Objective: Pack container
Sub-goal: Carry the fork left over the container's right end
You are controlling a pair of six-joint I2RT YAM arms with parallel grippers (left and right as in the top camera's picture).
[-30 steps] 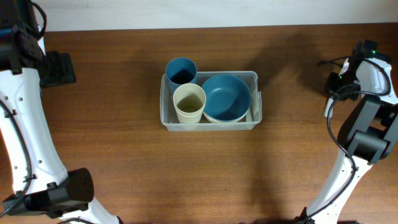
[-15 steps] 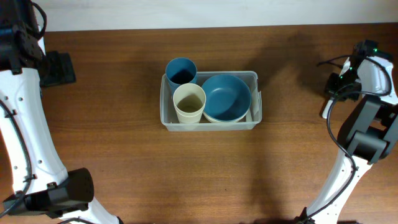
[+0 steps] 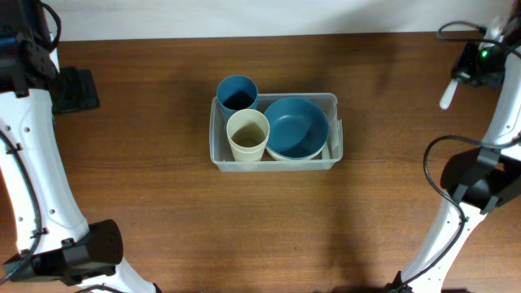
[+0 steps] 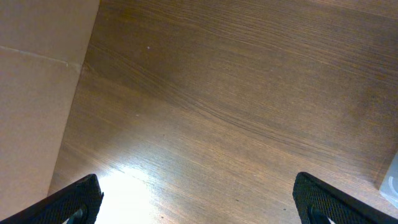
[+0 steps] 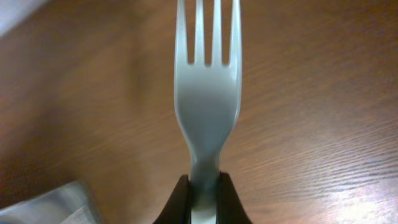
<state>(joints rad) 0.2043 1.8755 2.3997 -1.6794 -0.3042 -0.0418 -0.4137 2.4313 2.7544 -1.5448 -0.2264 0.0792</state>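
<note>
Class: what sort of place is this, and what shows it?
Likely a robotics lab bench, not a kitchen: the left arm and right arm flank a wooden table, the right claw grips a plastic fork, and the clear container holds a cream cup, a blue cup and a blue bowl.

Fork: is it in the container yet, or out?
Out. The right gripper has its jaws shut on the fork by its handle, near the table's far right corner, well apart from the container.

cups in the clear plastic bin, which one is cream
The lower cup in the overhead view, left of the round blue bowl in the clear rectangular plastic container, is cream. The cup above it, at the container's corner, is blue.
</note>
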